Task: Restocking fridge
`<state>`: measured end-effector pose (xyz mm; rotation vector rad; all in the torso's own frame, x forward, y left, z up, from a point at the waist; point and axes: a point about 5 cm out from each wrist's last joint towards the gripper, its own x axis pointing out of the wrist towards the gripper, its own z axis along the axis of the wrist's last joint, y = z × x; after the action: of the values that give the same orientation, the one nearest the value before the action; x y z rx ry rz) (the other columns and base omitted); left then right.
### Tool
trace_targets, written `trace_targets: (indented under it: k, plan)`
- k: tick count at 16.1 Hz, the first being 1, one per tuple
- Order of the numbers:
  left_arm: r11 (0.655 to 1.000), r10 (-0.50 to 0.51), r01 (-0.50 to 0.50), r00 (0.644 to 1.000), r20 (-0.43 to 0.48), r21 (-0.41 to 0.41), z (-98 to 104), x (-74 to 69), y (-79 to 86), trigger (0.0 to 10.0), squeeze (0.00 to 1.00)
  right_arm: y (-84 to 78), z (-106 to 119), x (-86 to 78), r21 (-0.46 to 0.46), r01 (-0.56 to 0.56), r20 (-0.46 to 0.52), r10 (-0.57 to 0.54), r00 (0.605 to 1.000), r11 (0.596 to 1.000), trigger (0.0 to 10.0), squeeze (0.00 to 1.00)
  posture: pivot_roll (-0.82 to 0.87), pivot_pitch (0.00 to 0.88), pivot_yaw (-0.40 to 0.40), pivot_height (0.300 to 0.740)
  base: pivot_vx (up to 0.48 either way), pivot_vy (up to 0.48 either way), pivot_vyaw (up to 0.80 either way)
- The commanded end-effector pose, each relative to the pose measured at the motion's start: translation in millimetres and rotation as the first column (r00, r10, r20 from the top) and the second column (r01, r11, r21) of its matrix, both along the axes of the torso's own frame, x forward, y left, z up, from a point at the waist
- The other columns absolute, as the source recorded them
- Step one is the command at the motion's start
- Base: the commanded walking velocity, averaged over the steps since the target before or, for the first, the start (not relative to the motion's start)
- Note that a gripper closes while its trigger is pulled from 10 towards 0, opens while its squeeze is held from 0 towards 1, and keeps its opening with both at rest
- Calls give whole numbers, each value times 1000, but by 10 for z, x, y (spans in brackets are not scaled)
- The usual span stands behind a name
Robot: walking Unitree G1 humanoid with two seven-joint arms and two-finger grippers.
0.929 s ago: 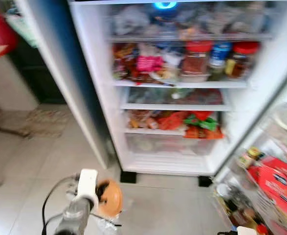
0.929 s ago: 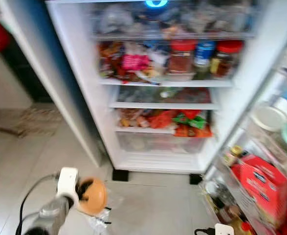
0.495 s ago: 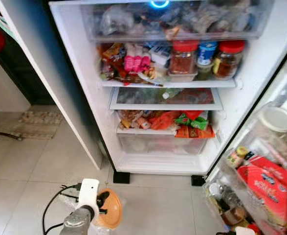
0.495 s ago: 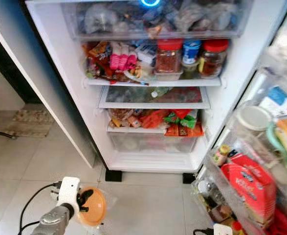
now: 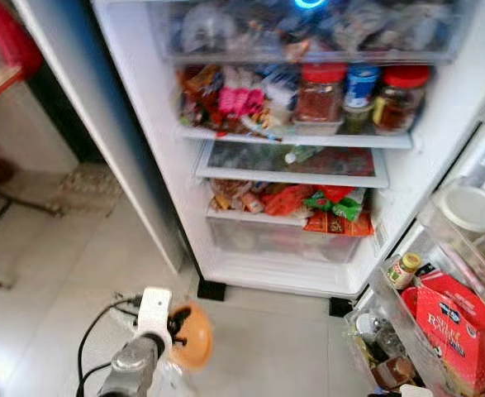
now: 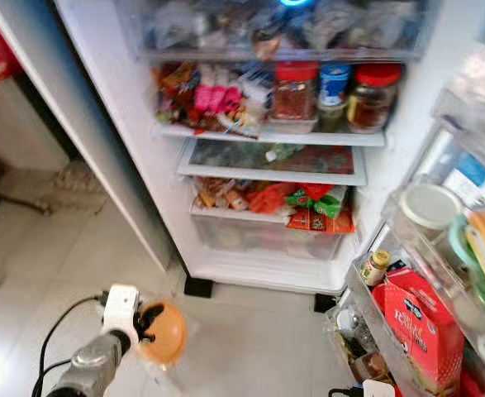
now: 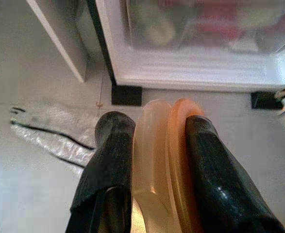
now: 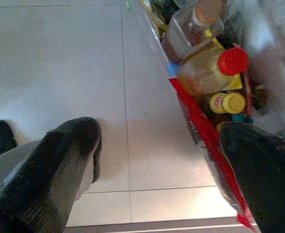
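Note:
The fridge stands open before me, its shelves packed with jars, packets and bags. My left gripper is shut on a round container with an orange lid, clamped edge-on between both fingers and held low over the tiled floor in front of the bottom drawer. My right gripper is open with nothing between its fingers. It hangs above the floor beside the lowest door shelf, where a red-capped bottle lies.
The open fridge door on the right carries a red carton, a small jar and tubs. Crumpled clear plastic is strapped to the left gripper. Grey fridge side panel and a mat are at left.
The whole picture shifted and sharpened as the camera moved. The left gripper keeps the orange-lidded container low in front of the fridge, at much the same spot.

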<state>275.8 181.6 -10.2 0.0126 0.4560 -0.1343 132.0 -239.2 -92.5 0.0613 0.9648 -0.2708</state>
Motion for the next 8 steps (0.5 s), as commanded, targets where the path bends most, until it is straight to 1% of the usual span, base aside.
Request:
trace_targets:
  k: [1,4,5,6,7,8]
  plan:
    - [999,44,-43,997,68,-27,84,28,98,10000,0,32,-35,-76,16,16,-21,-16,1000,1000,10000,0,13,135,39,740,0,0,0]
    - [996,58,-47,982,179,-70,256,103,112,10000,0,55,-37,-67,22,18,-16,-17,1000,1000,10000,0,14,131,42,740,0,0,0]
    - [996,56,-41,979,196,-79,291,114,110,10000,0,64,-36,-60,27,25,-9,-25,1000,999,10000,0,14,125,42,740,0,0,0]
    - [993,60,-34,971,230,-116,370,140,107,10000,0,79,-36,-50,31,26,-3,-26,1000,999,10000,0,13,122,43,740,0,0,0]
    - [983,65,-14,960,273,-185,491,171,79,10000,0,96,-38,-44,34,21,-5,-21,1000,999,10000,0,18,116,44,740,0,0,0]
    - [975,58,6,957,284,-222,529,169,48,10000,0,100,-39,-44,35,22,-5,-22,1000,999,10000,0,18,116,44,740,0,0,0]
